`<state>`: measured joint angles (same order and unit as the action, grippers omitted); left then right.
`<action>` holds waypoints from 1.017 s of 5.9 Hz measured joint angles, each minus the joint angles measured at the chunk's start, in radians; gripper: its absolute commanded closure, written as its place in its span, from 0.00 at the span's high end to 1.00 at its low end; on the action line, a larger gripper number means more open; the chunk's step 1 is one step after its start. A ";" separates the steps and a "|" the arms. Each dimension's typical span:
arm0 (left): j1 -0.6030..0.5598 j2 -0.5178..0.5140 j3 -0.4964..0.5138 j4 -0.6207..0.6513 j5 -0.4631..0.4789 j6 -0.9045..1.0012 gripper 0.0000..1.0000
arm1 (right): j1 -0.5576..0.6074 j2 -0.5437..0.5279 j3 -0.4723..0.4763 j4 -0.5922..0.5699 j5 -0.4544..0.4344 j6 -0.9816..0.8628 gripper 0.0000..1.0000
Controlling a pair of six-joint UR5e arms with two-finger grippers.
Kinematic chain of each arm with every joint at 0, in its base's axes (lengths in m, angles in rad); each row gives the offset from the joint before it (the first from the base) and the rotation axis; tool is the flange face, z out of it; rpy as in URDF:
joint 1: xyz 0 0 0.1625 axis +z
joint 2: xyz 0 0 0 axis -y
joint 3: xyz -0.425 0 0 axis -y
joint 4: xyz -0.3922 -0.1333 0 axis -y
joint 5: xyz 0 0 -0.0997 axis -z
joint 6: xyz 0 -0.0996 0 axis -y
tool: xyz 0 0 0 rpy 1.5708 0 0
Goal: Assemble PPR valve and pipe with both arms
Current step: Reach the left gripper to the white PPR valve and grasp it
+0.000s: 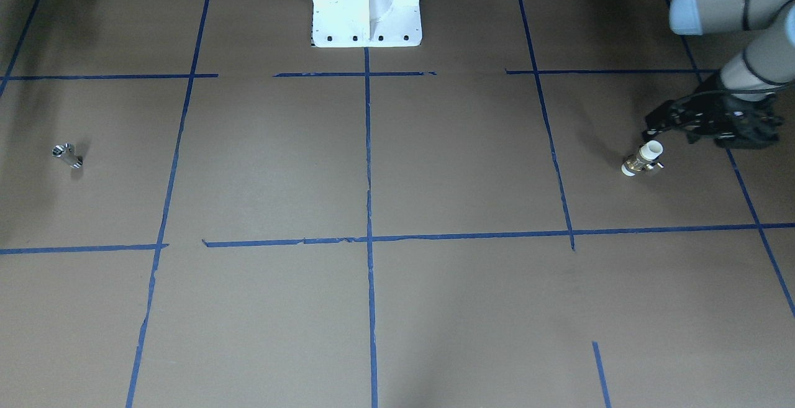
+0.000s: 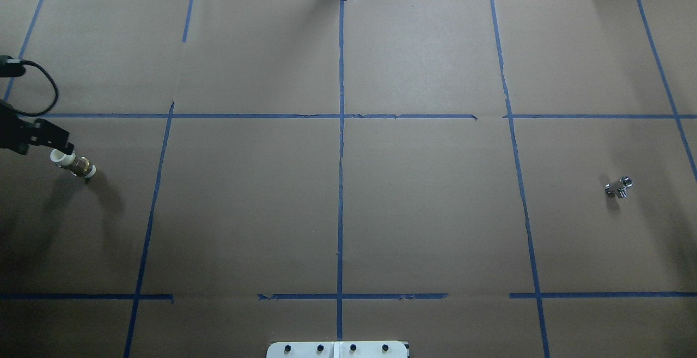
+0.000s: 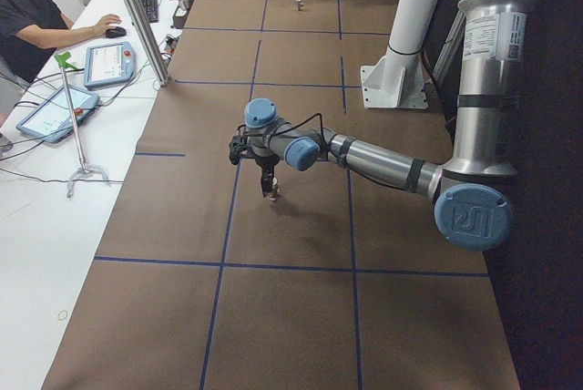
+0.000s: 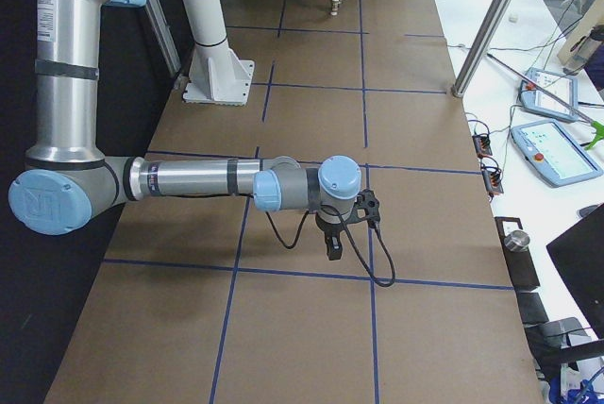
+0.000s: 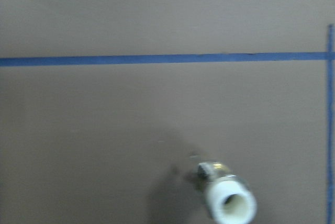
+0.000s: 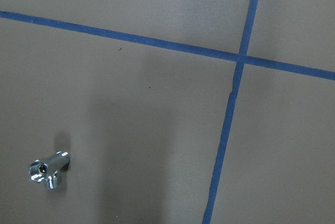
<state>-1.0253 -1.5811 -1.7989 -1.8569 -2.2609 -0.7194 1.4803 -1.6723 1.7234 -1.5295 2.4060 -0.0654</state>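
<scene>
The PPR valve [image 1: 643, 159], brass with white collars, stands tilted on the brown table at my left end; it also shows in the overhead view [image 2: 74, 164] and the left wrist view [image 5: 226, 198]. My left gripper [image 1: 652, 130] [image 2: 61, 144] has its tips right at the valve's raised white collar; the jaws are open, not clamped on it. The silver pipe [image 1: 68, 154] [image 2: 618, 186] lies alone at my right end, low left in the right wrist view [image 6: 48, 167]. My right gripper [image 4: 332, 248] hangs above the table and shows only in the exterior right view, so I cannot tell its state.
The white pedestal [image 1: 366, 4] stands at the robot's edge in the middle. Blue tape lines [image 2: 341, 129] divide the brown table into squares. An operator [image 3: 27, 16] sits at a desk with tablets beyond the far edge.
</scene>
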 measured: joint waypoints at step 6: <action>0.048 -0.008 0.017 -0.001 0.067 -0.026 0.76 | 0.000 -0.001 0.000 0.000 0.029 0.000 1.00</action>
<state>-0.9775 -1.5890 -1.7814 -1.8580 -2.1942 -0.7454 1.4803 -1.6736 1.7238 -1.5294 2.4345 -0.0658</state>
